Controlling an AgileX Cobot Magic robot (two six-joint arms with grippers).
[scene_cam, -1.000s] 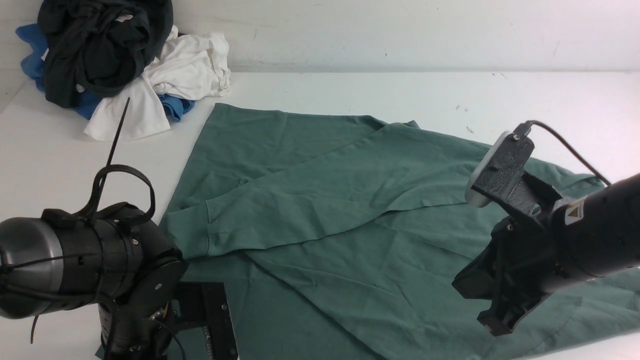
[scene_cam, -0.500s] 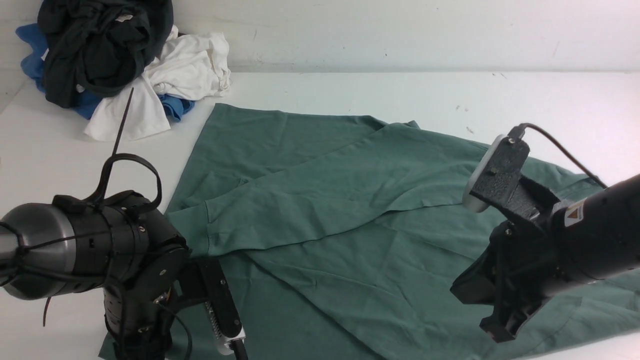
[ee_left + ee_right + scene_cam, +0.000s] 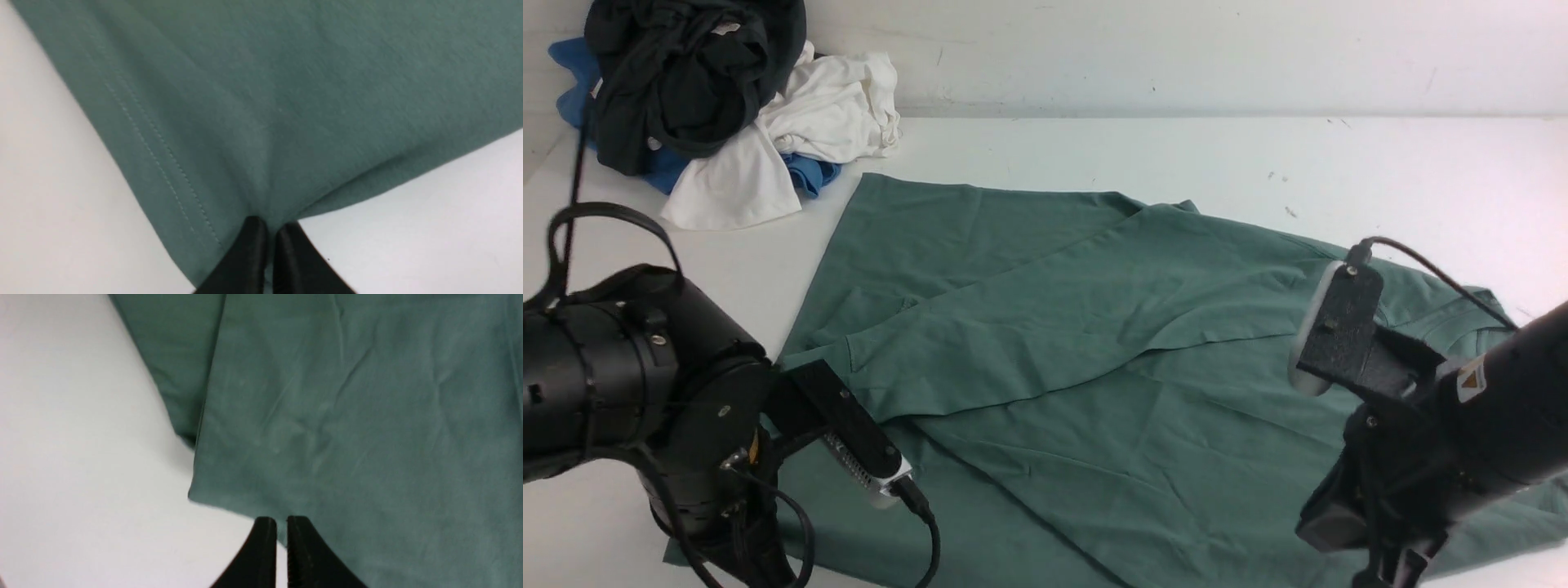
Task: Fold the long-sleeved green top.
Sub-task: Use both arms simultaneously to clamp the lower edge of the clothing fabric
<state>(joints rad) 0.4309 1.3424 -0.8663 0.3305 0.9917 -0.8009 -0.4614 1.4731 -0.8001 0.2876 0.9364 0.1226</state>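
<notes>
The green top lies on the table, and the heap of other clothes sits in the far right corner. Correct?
No. In the front view the heap of other clothes sits in the far left corner; the rest holds.

The top (image 3: 1160, 457) lay spread on the table (image 3: 1176, 155), one sleeve (image 3: 1045, 327) folded slantwise across its body. My left arm (image 3: 645, 392) hung over its near left corner, my right arm (image 3: 1462, 408) over its near right edge. Black, white and blue clothes (image 3: 727, 98) were heaped far left.

Sage-green long-sleeved top (image 3: 1094, 367) lies spread flat, one sleeve folded across.
</notes>
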